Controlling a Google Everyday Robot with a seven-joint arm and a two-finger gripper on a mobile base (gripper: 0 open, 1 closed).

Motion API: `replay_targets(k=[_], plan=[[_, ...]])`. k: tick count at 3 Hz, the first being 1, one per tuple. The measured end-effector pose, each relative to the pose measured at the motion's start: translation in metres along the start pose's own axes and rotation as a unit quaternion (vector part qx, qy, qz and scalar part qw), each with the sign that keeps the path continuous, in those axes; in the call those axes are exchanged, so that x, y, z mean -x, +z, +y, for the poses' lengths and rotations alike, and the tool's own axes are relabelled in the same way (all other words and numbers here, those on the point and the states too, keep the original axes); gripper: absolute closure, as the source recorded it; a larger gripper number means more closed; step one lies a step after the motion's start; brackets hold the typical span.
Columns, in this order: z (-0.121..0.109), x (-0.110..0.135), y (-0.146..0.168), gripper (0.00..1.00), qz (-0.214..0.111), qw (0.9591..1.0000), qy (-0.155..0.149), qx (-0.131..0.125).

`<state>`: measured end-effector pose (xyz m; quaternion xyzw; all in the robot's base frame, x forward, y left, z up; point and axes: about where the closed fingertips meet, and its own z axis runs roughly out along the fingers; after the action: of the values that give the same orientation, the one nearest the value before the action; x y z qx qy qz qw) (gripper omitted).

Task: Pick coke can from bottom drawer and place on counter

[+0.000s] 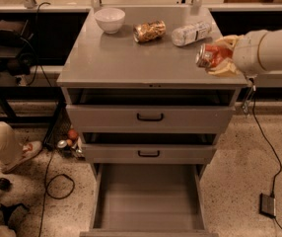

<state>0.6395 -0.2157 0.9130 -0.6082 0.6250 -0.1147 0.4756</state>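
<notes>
My gripper (220, 57) comes in from the right and is shut on the coke can (210, 56), a red can held on its side with its silver end pointing left. It hangs just above the right front part of the grey counter (126, 58). The bottom drawer (148, 196) is pulled out below, and its plain grey floor has nothing on it.
At the back of the counter stand a white bowl (109, 19), a gold-brown can on its side (149, 31) and a clear plastic bottle (191, 33) lying on its side. The two upper drawers (150, 117) are slightly open. A person's leg and foot (8, 147) and cables are on the floor at the left.
</notes>
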Motion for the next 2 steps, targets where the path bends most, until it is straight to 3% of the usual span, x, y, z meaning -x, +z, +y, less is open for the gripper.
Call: replay_targets(k=[1, 2], plan=[[-0.027, 0.009, 0.020, 1.00, 0.009, 0.9990, 0.005, 0.043], [-0.045, 0.018, 0.055, 1.00, 0.005, 0.9937, 0.015, 0.111]])
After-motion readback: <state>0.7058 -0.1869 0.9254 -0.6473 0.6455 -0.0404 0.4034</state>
